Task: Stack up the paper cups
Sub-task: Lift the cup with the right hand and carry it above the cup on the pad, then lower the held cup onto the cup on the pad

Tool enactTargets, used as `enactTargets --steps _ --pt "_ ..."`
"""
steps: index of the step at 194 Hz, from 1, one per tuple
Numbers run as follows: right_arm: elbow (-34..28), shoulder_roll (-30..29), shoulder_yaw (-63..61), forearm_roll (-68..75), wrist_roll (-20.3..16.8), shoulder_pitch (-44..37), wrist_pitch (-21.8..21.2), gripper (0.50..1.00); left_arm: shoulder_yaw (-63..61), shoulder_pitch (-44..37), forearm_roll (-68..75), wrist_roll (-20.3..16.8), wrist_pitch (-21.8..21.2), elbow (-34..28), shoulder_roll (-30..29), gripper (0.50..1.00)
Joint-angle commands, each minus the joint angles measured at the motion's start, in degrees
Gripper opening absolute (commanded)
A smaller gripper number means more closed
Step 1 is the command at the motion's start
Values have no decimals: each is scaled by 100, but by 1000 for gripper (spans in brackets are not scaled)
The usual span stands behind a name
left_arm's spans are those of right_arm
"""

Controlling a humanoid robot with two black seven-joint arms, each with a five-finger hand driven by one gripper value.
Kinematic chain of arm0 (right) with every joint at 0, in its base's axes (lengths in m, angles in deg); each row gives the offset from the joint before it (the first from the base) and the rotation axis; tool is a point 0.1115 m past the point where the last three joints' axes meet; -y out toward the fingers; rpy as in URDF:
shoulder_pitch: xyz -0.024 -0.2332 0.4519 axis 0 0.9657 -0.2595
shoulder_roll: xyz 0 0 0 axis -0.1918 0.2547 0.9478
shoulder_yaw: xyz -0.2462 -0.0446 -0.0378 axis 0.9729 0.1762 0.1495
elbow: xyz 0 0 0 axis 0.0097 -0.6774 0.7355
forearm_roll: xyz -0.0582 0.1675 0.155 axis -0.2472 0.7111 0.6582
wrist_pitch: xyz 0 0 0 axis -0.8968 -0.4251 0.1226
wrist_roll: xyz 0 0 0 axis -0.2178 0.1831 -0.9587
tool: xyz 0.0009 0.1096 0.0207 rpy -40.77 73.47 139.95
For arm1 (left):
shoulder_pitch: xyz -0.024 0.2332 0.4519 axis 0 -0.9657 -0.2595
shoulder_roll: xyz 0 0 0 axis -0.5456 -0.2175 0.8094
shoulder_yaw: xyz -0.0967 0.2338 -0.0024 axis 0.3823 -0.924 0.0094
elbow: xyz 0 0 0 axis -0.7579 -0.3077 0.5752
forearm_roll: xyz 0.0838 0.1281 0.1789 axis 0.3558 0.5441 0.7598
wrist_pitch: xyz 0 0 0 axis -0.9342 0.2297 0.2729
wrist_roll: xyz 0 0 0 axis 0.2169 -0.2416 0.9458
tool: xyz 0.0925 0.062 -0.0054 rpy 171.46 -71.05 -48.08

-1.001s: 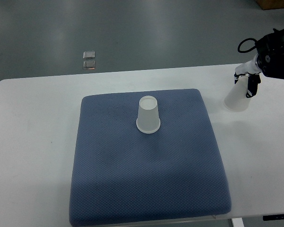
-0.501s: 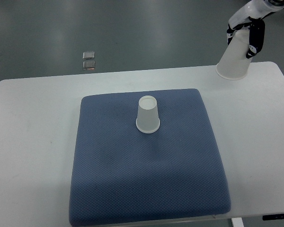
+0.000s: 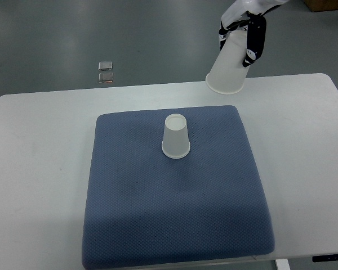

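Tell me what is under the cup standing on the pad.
The cup stands upside down, rim down, on the blue pad, which lies on the white table. Whether anything sits inside it is hidden by its walls. The right hand holds a second cup above the table's far edge.

One view only, so nothing shared with another. Set high on the robot's side, looking steeply down and forward. Far enough back to take in nearly the whole white table [image 3: 39, 169] and the blue mat [image 3: 174, 219] at centre, with grey floor [image 3: 73, 34] across the top. Near table edge cut off at the bottom of the frame.
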Motion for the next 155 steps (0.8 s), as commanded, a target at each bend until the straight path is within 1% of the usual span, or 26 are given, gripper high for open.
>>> enactTargets --steps 1,10,45,94,132,155 --pt "232 -501 -9 291 -8 4 57 594 8 -1 0 0 -7 -3 0 1000" --pt "320 -729 -9 440 -8 31 66 594 17 -1 0 0 -7 -3 0 1000" --pt "390 -1256 -53 722 -17 57 207 596 17 -1 0 0 -7 -3 0 1000" --pt "399 -1265 -88 722 -43 294 479 603 17 -1 0 0 -7 -3 0 1000" --pt "408 -1265 -26 669 -52 488 506 603 17 -1 0 0 -7 -3 0 1000" --pt "408 -1265 0 669 -87 619 681 605 17 -1 0 0 -7 6 0 1000"
